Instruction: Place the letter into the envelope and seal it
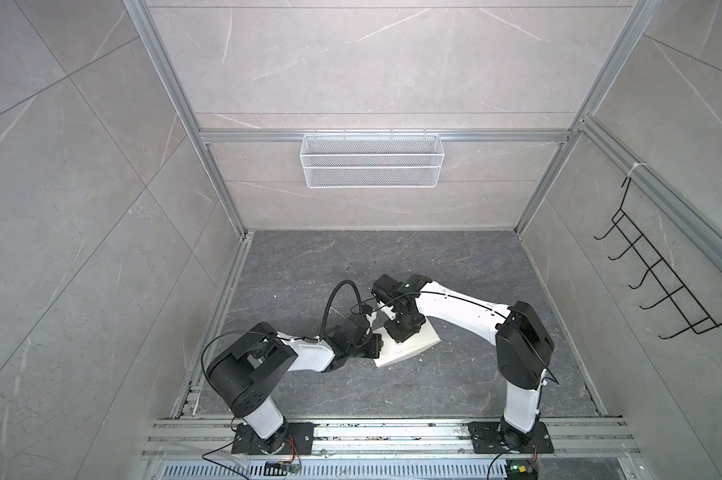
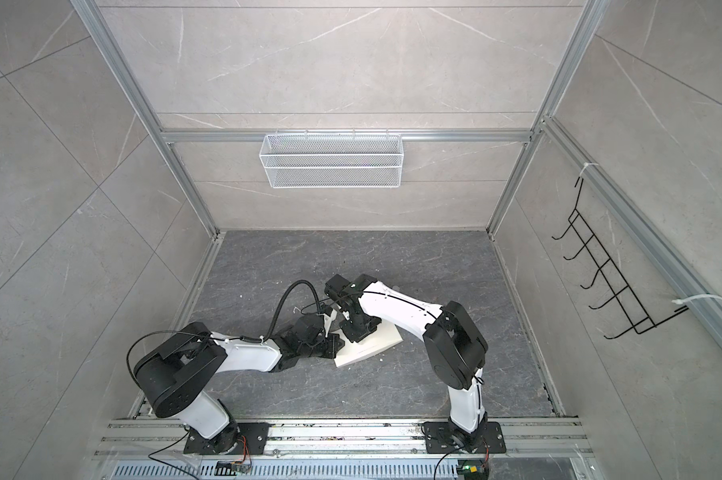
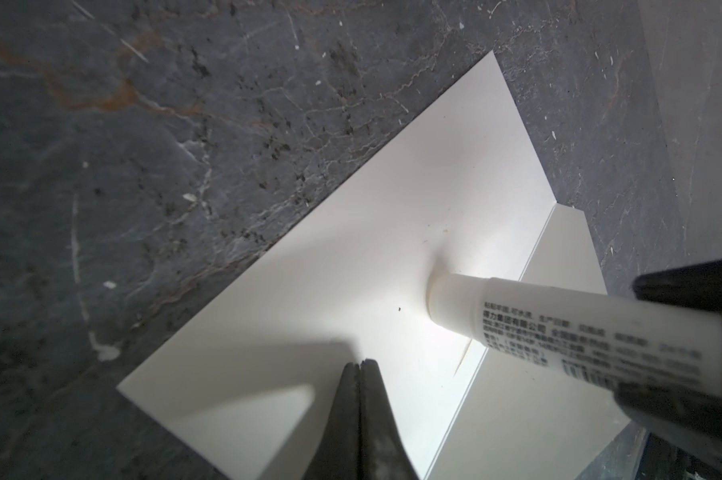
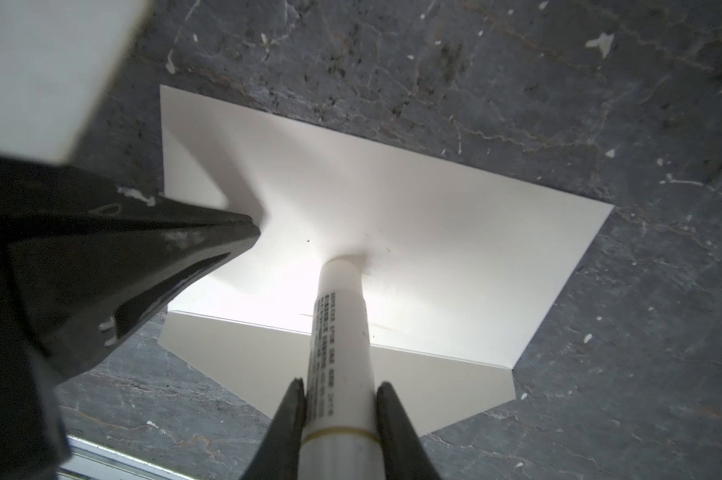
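Note:
The cream-white envelope lies flat on the dark table with its pointed flap folded open. My right gripper is shut on a white glue stick. The stick's tip presses on the envelope's body close to the flap's fold. My left gripper is shut with nothing in it, its tips resting on the envelope beside the stick. The letter is out of view.
A white wire basket hangs on the back wall and a black wire rack on the right wall. Aluminium rails run along the front edge by both arm bases. Small white specks dot the table.

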